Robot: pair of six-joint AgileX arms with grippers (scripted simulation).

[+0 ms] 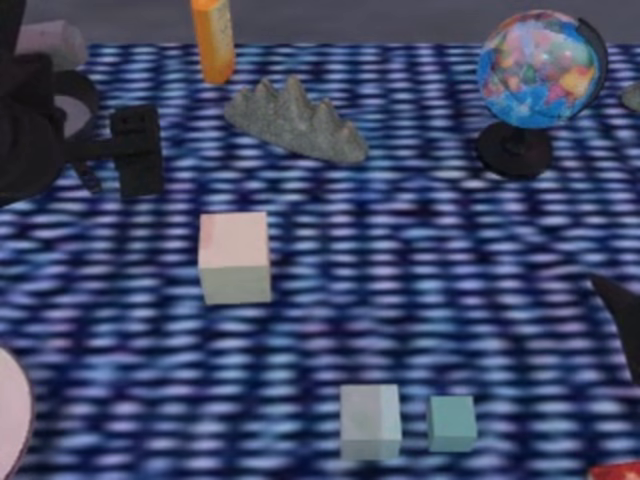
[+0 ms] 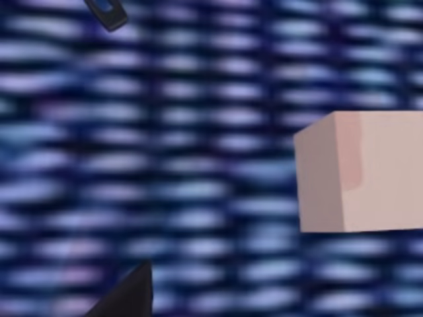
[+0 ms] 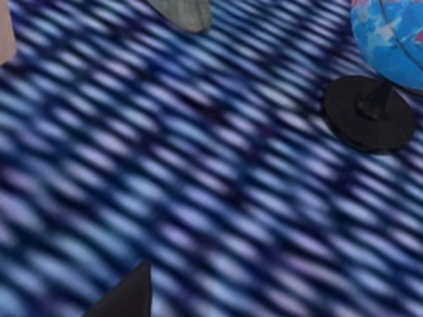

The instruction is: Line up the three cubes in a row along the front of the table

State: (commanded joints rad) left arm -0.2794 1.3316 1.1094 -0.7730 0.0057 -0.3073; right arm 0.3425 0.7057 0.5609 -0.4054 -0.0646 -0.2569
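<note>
Large cream-pink matte cube (image 1: pixel 234 256) sits left of centre on blue-white woven worktop (image 1: pixel 420 290), well apart from the others. Medium pale grey-lavender cube (image 1: pixel 370 421) and small teal-grey cube (image 1: pixel 452 422) just beside each other near front edge. My left fingers (image 1: pixel 135 150) hover at far left, empty; how wide, cannot tell. My right arm (image 1: pixel 622 320) parked at right edge.

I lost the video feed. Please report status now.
Left gripper near large cube, holding nothing. Medium cube and small cube already at front. Right arm parked right.

matte smooth cubes (image 1: pixel 235 258), rough stony rock (image 1: pixel 295 122), woven-look table (image 1: pixel 420 280)
</note>
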